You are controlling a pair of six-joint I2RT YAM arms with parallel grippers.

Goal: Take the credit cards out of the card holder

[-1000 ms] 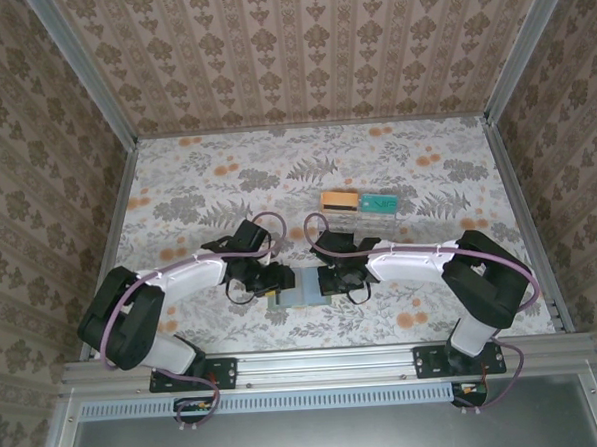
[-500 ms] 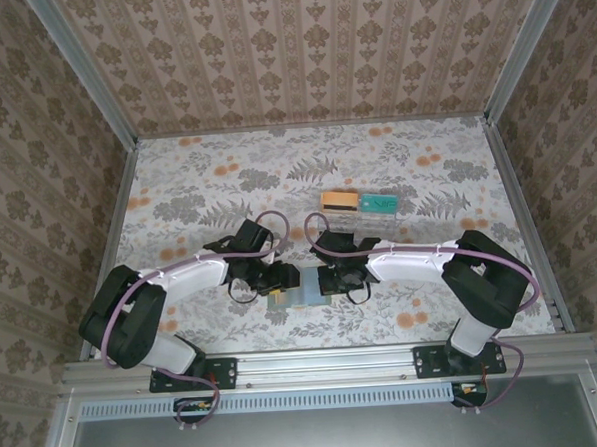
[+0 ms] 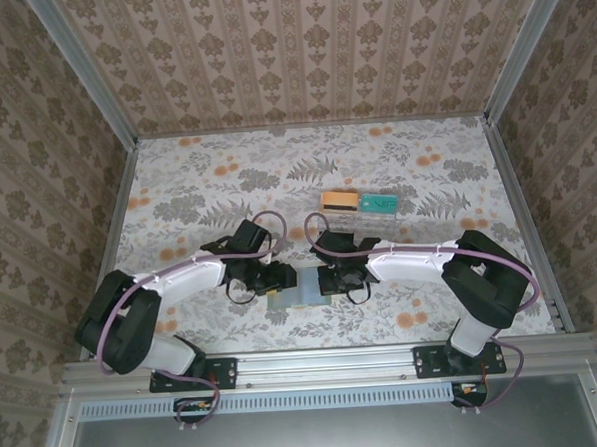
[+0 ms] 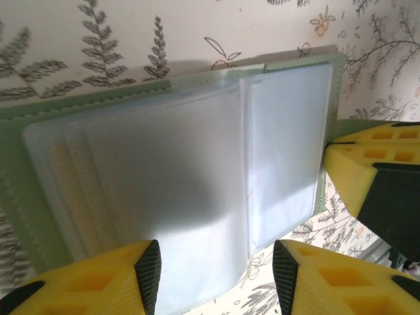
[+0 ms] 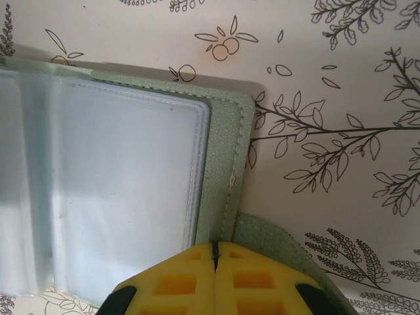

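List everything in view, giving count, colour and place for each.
card holder: one, grey-green with pale clear sleeves, lying open near the table's front, between the grippers
tan-orange credit card: one, at the clear tray, beyond the holder
teal credit card: one, beside the orange one
clear tray: one, transparent, right of centre
table: one, floral cover
walls: three, brown patterned
left gripper: one, yellow fingers, open, holder's left side
right gripper: one, yellow fingers, shut, holder's right edge

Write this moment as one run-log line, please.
card holder: open flat on table | left pincer: open, astride clear sleeves | right pincer: shut, at holder's right edge | orange card, teal card: beyond holder
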